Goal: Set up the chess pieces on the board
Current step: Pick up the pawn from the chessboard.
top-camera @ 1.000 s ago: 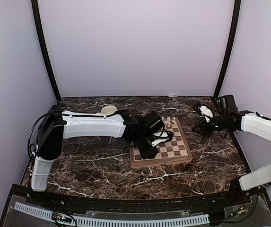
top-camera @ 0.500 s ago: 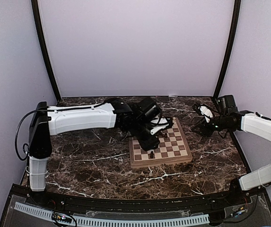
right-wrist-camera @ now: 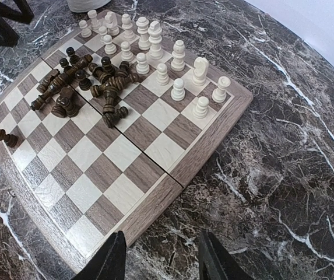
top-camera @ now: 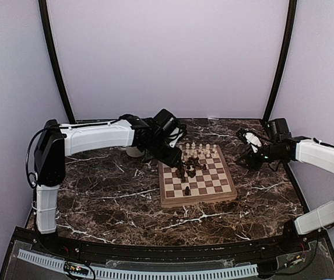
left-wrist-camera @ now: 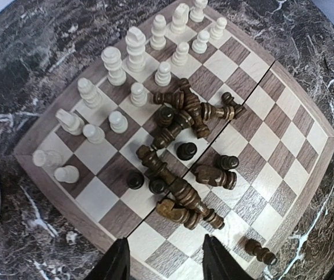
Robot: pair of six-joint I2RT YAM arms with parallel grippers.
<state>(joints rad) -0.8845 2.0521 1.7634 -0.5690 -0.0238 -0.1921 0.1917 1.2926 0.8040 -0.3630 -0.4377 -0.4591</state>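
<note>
Two sets of fingers stand apart and empty: the left gripper above the small wooden chequered board, the right gripper beside it. Cream-white turned chessmen stand along its far edge, while dark brown chessmen lie heaped mid-board, perhaps tangled. Best to take an outlying piece first, pinched at its stem. The dark veined marble tabletop looks slick, with lilac walls around it.

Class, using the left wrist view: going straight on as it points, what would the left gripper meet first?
Probably the heap of toppled dark pieces on the board; depth is unclear.
</note>
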